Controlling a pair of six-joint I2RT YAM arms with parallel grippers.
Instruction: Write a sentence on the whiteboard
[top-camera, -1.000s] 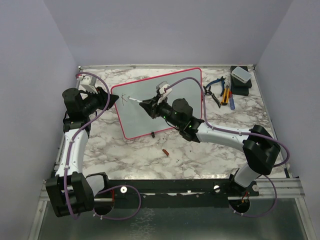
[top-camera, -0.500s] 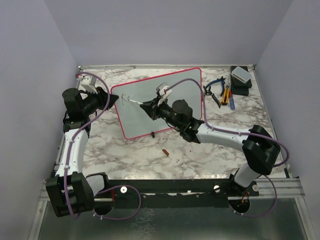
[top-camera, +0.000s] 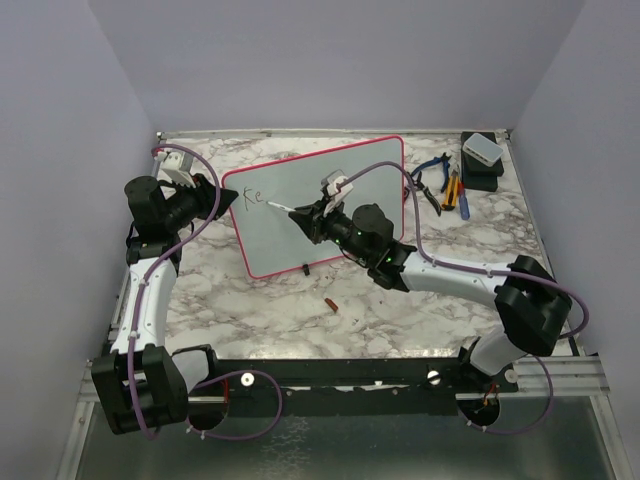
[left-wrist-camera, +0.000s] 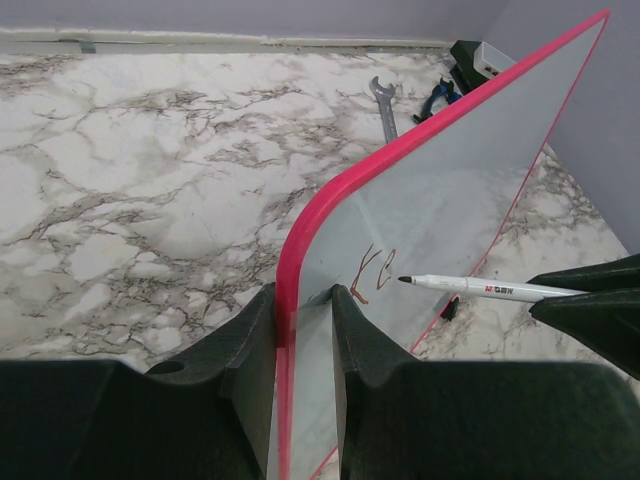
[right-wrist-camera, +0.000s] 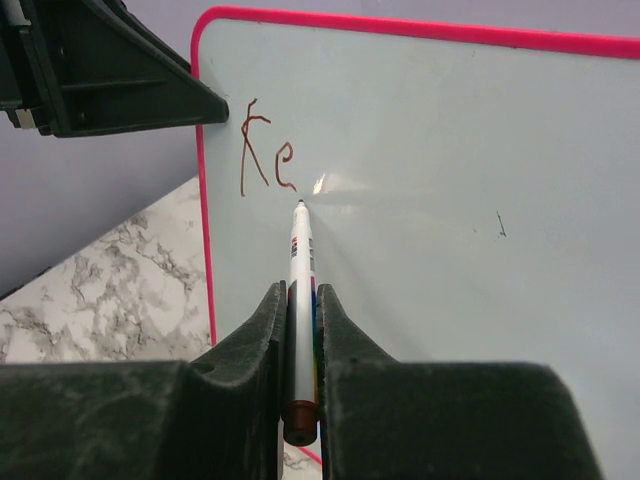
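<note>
Red-pink framing marks the whiteboard (top-camera: 275, 245), which stands tilted on the marble table (top-camera: 250, 315), left of centre in the overhead view, its writing face turned toward my right arm. My left gripper (left-wrist-camera: 300, 305) pinches the board's rounded upper corner, one finger on each face, and serves as the brace. My right gripper (right-wrist-camera: 300, 292) is clamped on the marker (right-wrist-camera: 300, 245), with the barrel running straight out between the fingers. The sentence (right-wrist-camera: 266, 155) reads "Ke", at the upper left of the board in the right wrist view. The nib sits at the surface just below and right of the "e"; I cannot tell whether it touches. For the stroke in hand I judge three points to matter: use light pressure, since a board gripped at one corner could flex or swing; match the next letter to the height of the "e"; advance rightward on a level line, leaving room for further words. Readable writing: "Ke" only. The marker barrel carries a short red-and-dark print, too small to read. One small dark mark sits on the board at mid-right of the right wrist view
</note>
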